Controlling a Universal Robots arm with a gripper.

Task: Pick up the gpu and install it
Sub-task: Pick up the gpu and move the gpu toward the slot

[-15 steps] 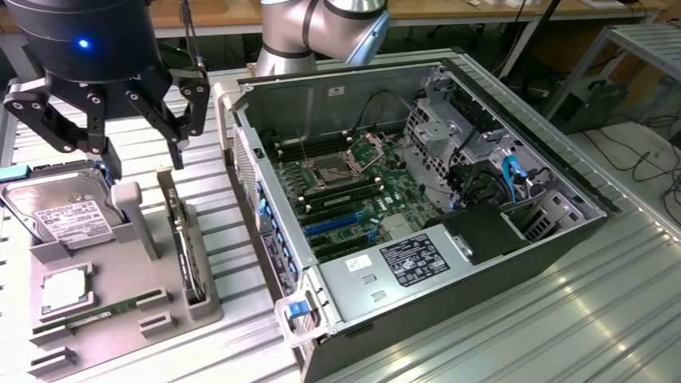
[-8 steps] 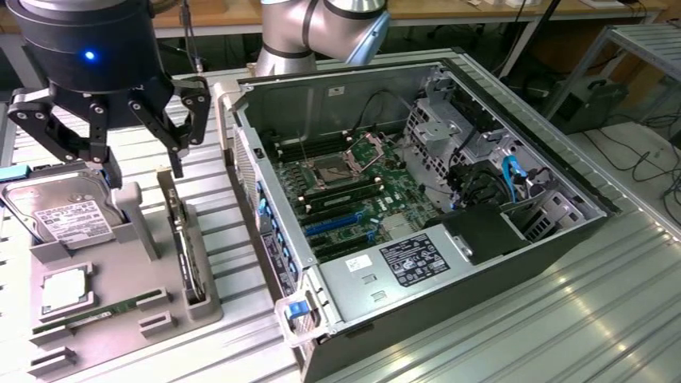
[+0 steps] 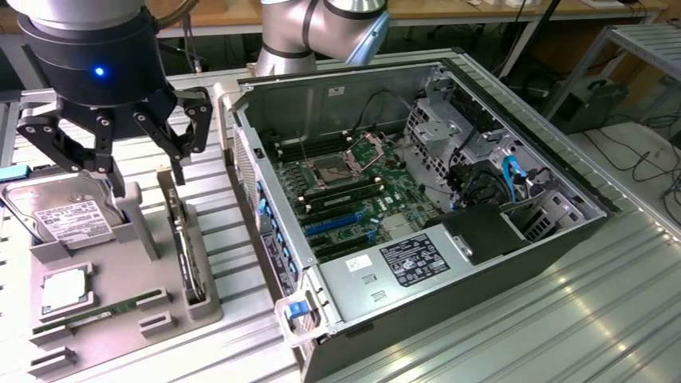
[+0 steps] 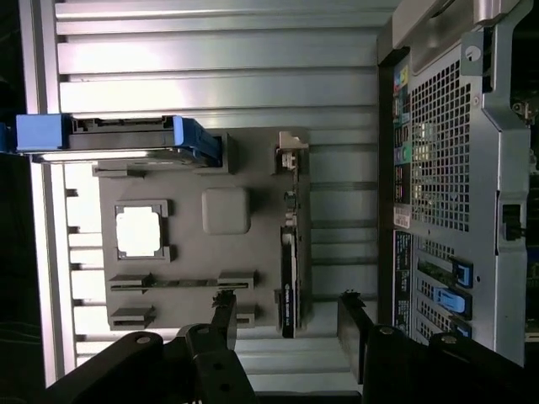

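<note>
- found gripper (image 3: 143,179) (image 4: 286,299) spread as wide as it goes, holding nothing; hung above the grey holder (image 3: 117,267) (image 4: 194,252), clear of every part on it.
- noted in the wrist view one finger to each side of the gpu's line, well above the card.
- located gpu (image 3: 183,239) (image 4: 289,244) standing on its long edge in a slot along the holder's edge nearest the computer case (image 3: 426,199) (image 4: 455,168); not yet lifted, not yet installed.
- observed pale bracket at the card's end toward the hard drive corner of the holder.
- judged card light and stiff but fragile: bare board, small components, fan shroud on one face.
- judged best hold across the thin thickness at the upper long edge, near mid-length, squeezing board and shroud flat; rated fan, bracket and the connector edge down in the slot poor places to grip.
- judged faces smooth enough to slip under a weak squeeze, and a hard squeeze risky for the board.
- counted on the holder: one gpu, one hard drive (image 3: 64,211) (image 4: 126,139), one processor chip (image 3: 64,289) (image 4: 139,231), one memory stick (image 3: 96,315) (image 4: 181,284).
- counted one open case beside the holder on the slatted metal table (image 3: 553,319) (image 4: 210,67); one gripper.
</note>
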